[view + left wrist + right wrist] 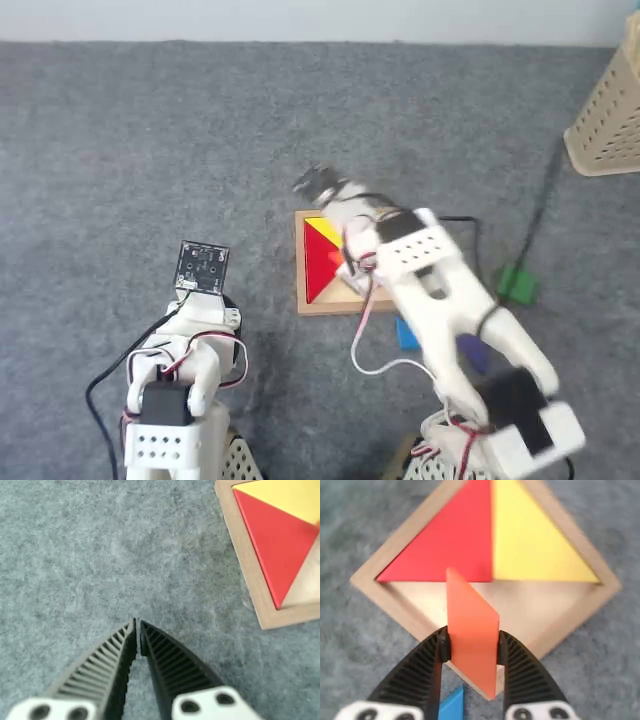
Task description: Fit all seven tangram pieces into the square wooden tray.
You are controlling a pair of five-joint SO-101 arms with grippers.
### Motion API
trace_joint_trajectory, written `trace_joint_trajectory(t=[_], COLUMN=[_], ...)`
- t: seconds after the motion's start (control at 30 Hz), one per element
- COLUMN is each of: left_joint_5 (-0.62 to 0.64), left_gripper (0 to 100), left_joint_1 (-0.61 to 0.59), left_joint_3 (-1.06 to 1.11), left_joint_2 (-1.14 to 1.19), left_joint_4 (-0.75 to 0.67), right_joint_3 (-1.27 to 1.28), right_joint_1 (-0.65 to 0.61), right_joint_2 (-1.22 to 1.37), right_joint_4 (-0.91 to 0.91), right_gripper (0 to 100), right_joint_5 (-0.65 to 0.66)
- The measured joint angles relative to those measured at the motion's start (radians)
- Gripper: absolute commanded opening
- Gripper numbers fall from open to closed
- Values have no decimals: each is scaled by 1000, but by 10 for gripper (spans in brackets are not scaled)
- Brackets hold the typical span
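The square wooden tray [385, 597] holds a red triangle [450, 545] and a yellow triangle [530, 540] side by side; the rest of its floor is bare wood. My right gripper [471, 642] is shut on an orange parallelogram [472, 630], held edge-up over the tray's bare half. In the high view the right arm [420, 250] covers much of the tray [300, 270]. My left gripper [137, 625] is shut on nothing, low over the carpet a short way from the tray's corner [250, 580]. Its arm [195, 340] stands left of the tray.
On the grey carpet right of the tray lie a blue piece [406, 333], a purple piece [472, 352] and a green piece [518, 284]. A beige slatted basket [610, 110] stands at the far right. A black cable runs past the green piece.
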Motion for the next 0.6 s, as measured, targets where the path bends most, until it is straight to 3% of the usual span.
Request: trace_joint_trajectory(t=[0.2, 0.27, 0.53, 0.6], left_joint_5=[0, 0, 0, 0], left_gripper=[11, 11, 11, 11], left_joint_1=[0, 0, 0, 0], left_joint_3=[0, 0, 0, 0], left_joint_2=[0, 0, 0, 0], left_joint_4=[0, 0, 0, 0], right_joint_3=[-43, -43, -49, -49], right_joint_1=[-2, -6, 120, 133], right_joint_2=[87, 92, 92, 92], right_joint_4=[3, 3, -9, -23], right_gripper=[6, 6, 6, 6], right_joint_5=[84, 54, -588, -674])
